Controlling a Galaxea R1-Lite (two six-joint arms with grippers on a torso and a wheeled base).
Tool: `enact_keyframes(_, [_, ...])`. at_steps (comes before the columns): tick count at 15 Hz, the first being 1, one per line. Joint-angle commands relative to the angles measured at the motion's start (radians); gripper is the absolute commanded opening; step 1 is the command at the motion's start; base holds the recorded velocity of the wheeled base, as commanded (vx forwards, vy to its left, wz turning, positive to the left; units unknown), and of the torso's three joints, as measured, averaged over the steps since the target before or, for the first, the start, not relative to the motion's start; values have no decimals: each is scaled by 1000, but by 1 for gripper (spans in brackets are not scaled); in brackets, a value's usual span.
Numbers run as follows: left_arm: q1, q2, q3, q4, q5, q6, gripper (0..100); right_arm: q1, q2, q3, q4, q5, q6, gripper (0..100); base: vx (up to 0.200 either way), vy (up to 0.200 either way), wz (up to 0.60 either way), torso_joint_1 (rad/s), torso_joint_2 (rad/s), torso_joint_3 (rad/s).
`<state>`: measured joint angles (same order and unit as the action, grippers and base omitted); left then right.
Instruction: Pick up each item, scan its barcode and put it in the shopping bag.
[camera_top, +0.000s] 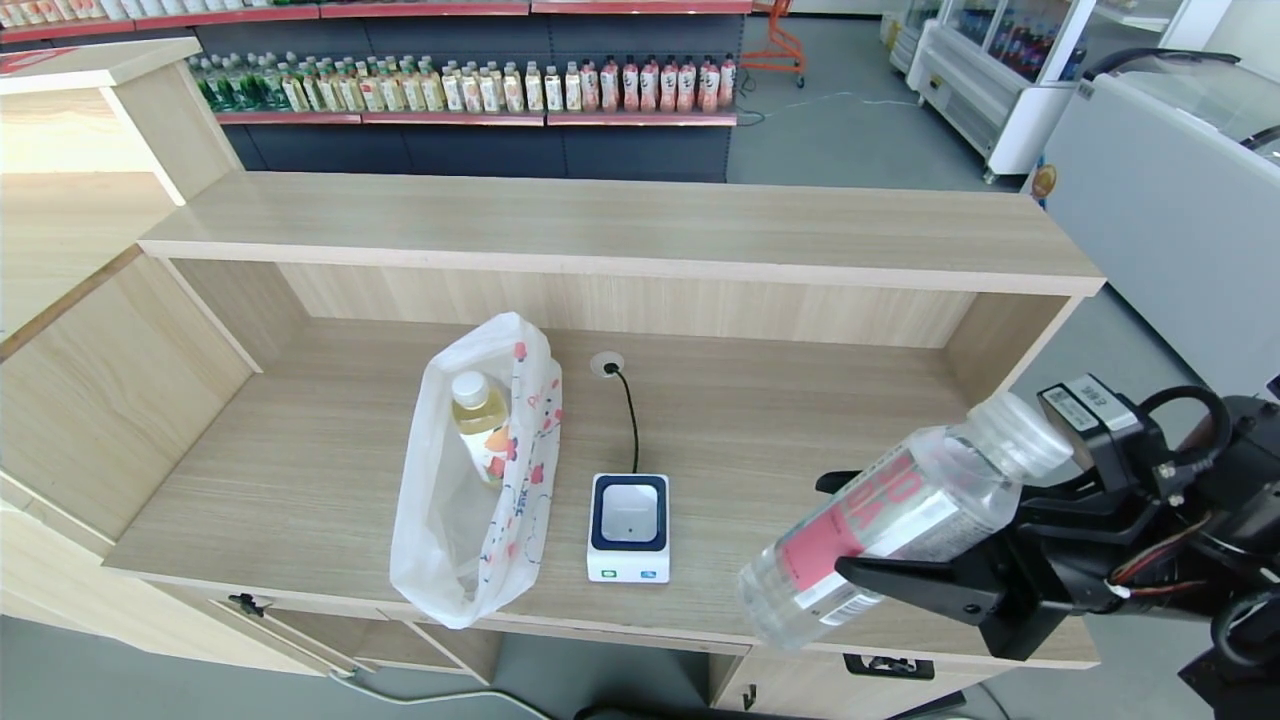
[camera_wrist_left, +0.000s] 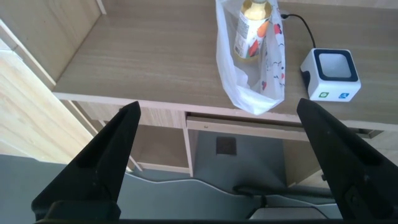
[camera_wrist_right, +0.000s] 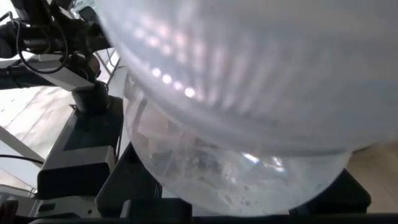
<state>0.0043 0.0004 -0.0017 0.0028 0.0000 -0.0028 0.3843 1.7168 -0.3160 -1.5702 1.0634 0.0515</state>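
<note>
Clear plastic with a pink label identifies the water bottle (camera_top: 900, 515). In the head view, find it at the near right, off the counter's edge, clamped across its middle by the right gripper (camera_top: 850, 530) and lying tilted with its cap toward the far right. This grip probably leaves the label free to turn toward the scanner (camera_top: 628, 525), which sits face up near the front edge of the wooden counter (camera_top: 800, 420), to the left of the bottle. The shopping bag (camera_top: 430, 520) lies just left of the scanner, mouth facing up, with a yellow drink bottle (camera_top: 480, 420) already inside. Note the scanner cable (camera_top: 630, 415) running to the far side and the raised ledge (camera_top: 620, 225) beyond; neither blocks the path. In the left wrist view, the left gripper (camera_wrist_left: 217, 104) hangs above counter height, spread wide and holding nothing, facing the bag (camera_wrist_left: 233, 81) and scanner (camera_wrist_left: 333, 71). In the right wrist view, the bottle's white cap (camera_wrist_right: 249, 93) sits directly against the lens.
</note>
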Motion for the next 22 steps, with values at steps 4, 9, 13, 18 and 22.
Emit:
enact_keyframes(4, [0,0,0,0,0,0,100,12,-17,-3,-1,-2,45,0,0,0,0,0,0,0])
enact_keyframes(9, [0,0,0,0,0,0,100,16,3,-3,-1,-5,37,0,0,0,0,0,0,0])
enact_keyframes(13, [0,0,0,0,0,0,100,62,-8,-6,18,-105,50,0,0,0,0,0,0,0])
enact_keyframes(18, [0,0,0,0,0,0,100,165,-34,-28,85,-336,114,0,0,0,0,0,0,0])
enact_keyframes(22, [0,0,0,0,0,0,100,171,-19,-22,87,-346,110,0,0,0,0,0,0,0])
